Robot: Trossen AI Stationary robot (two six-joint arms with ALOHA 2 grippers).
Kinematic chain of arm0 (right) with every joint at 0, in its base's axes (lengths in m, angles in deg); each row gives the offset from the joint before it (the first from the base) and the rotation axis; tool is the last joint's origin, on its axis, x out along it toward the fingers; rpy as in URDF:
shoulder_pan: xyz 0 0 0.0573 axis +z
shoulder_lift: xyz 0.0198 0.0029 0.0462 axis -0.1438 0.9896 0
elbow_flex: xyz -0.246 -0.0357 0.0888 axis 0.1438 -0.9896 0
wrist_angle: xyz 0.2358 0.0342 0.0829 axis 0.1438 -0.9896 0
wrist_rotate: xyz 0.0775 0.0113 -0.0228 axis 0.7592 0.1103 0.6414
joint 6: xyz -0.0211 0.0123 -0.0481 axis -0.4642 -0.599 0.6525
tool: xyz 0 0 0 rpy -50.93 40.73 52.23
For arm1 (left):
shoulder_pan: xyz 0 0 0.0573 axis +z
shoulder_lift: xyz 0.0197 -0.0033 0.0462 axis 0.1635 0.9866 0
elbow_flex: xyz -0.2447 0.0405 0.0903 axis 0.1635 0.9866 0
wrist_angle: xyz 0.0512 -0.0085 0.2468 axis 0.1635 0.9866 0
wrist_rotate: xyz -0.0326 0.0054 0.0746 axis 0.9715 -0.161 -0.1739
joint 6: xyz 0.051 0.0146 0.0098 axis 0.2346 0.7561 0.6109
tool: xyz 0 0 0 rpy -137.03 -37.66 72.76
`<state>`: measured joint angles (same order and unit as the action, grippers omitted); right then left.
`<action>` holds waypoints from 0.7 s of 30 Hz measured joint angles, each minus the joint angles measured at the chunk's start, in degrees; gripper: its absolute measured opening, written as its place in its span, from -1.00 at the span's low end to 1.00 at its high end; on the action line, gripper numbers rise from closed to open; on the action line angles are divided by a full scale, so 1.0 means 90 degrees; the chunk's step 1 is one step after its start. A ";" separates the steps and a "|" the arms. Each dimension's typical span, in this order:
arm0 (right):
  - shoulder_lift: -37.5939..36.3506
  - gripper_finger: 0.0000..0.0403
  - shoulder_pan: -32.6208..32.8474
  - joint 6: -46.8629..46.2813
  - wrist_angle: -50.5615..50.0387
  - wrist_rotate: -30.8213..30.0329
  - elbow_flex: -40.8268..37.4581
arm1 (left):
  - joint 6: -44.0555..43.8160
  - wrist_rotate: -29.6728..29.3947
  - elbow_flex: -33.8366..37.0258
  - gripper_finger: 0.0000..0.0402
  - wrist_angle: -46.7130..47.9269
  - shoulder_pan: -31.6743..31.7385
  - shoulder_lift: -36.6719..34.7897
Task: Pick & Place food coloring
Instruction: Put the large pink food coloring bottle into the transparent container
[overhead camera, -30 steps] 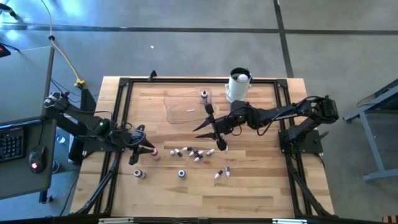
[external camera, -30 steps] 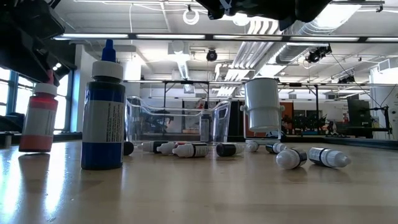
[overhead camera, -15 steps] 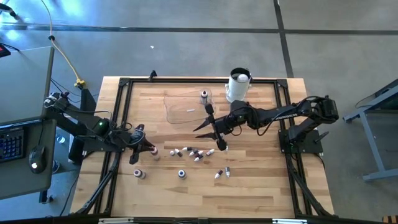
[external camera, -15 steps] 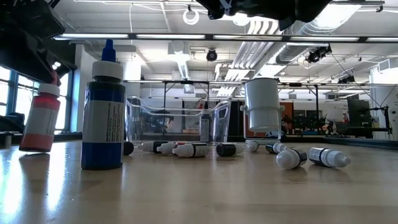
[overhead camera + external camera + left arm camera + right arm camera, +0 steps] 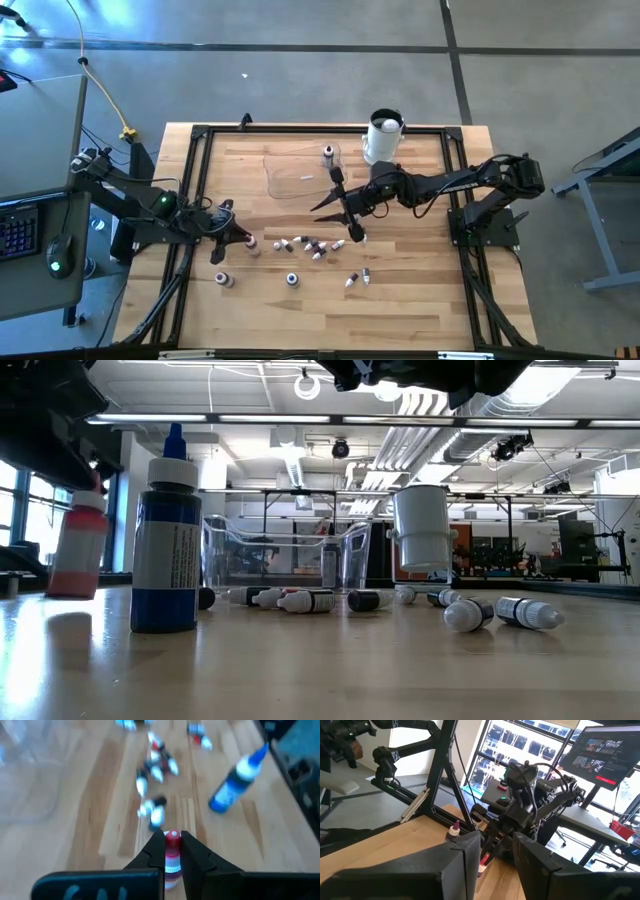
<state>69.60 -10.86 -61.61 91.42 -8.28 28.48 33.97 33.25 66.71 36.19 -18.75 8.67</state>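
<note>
My left gripper (image 5: 243, 241) is at the table's left, shut on a small red food coloring bottle (image 5: 171, 851), which shows tilted in the low view (image 5: 78, 545). A blue bottle (image 5: 166, 540) stands upright on its base near it. Several tiny food coloring bottles (image 5: 310, 246) lie on their sides at the table's middle. My right gripper (image 5: 345, 215) hangs open above them with nothing between its fingers (image 5: 465, 855). My left gripper pinches the red bottle between its two fingers at the red tip of its cap (image 5: 172, 844). The fingers slant down from the table's left. The bottle leans; whether its base still touches the table, I cannot tell.
A clear plastic bin (image 5: 300, 172) sits at the far middle with one bottle (image 5: 328, 153) at its far edge. A larger white cylindrical container (image 5: 383, 137) stands at the far right. Two more small bottles (image 5: 357, 278) lie toward the near side. A black frame (image 5: 195, 180) rims the table.
My left gripper has shut on the red bottle and taken hold of it. The bottle stood upright on the table before; now it leans over between the fingers. My right gripper has kept still.
</note>
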 joint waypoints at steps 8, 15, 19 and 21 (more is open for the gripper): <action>-0.0002 -0.46 0.0000 0.0000 0.0093 -0.0419 0.0000 | 0.0931 -0.0977 -0.0049 -0.91 -0.1583 0.0002 0.0000; -0.0762 -0.46 -0.0070 0.0005 -0.1184 -0.2835 0.0000 | 0.1407 -0.1960 -0.0883 -0.89 -0.1392 0.0014 0.0276; -0.1556 -0.46 -0.0225 -0.0241 -0.2814 -0.3465 0.0000 | 0.2159 -0.2170 -0.1535 -0.88 -0.1411 0.0367 0.0743; -0.1857 -0.46 -0.0322 -0.0537 -0.3464 -0.3657 0.0000 | 0.2306 -0.2161 -0.1880 -0.88 -0.1319 0.0759 0.1053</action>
<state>52.89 -13.76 -66.44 60.24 -41.19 28.48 54.72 13.80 49.79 24.32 -11.92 18.14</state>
